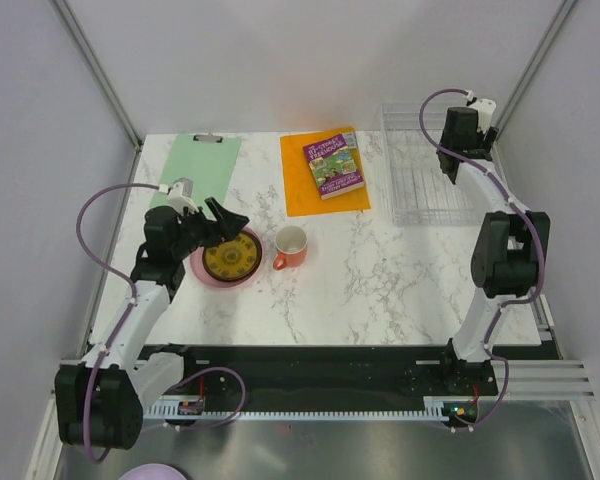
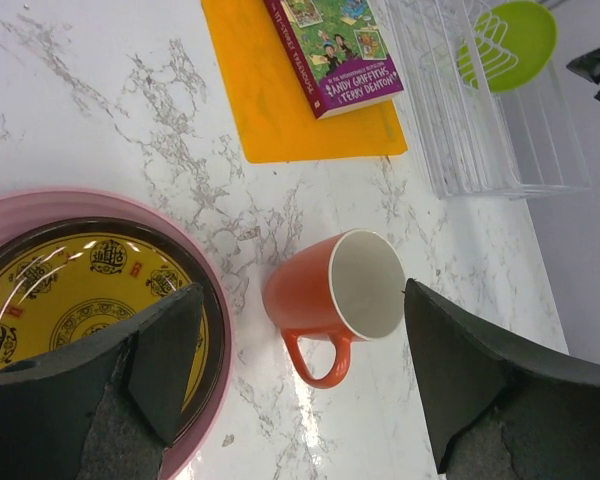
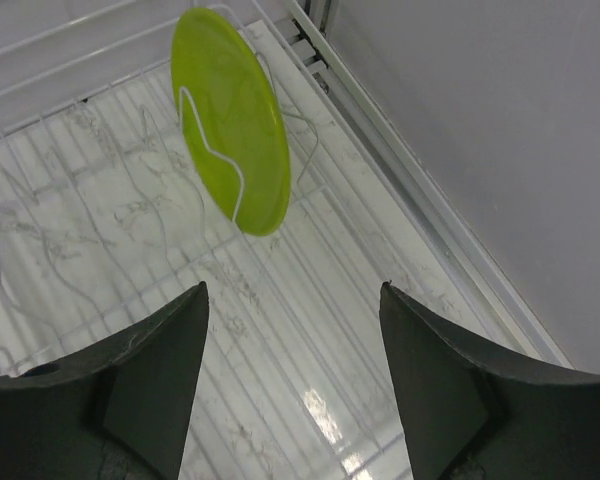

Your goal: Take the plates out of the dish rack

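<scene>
Seen from above, the right arm's wrist covers the upper right corner of the clear dish rack (image 1: 420,190), so the lime green plate (image 3: 230,120) is hidden there. The right wrist view shows it at top centre, standing on edge in the wire slots. The left wrist view catches it behind the bars at upper right. The right fingers (image 3: 150,385) stand wide apart above the rack floor with nothing between them, their lower parts cut off by the frame. At the left of the desk (image 1: 380,290) the pink plate (image 1: 208,278) lies flat with the brown-and-yellow plate (image 1: 230,258) in it. A dark ring runs between them, and whether that is another plate cannot be made out. The left fingers (image 2: 165,360) are spread open and empty, one covering part of the stack, the other at lower right beside the orange mug (image 2: 325,290). The book (image 2: 345,45) on the orange mat (image 2: 280,110) reads "ANDY GRIFFITHS & TERRY DENTON" on its front cover; its title is cut off at the top edge. A green clipboard (image 1: 202,165) shows clearly only in the top view.
</scene>
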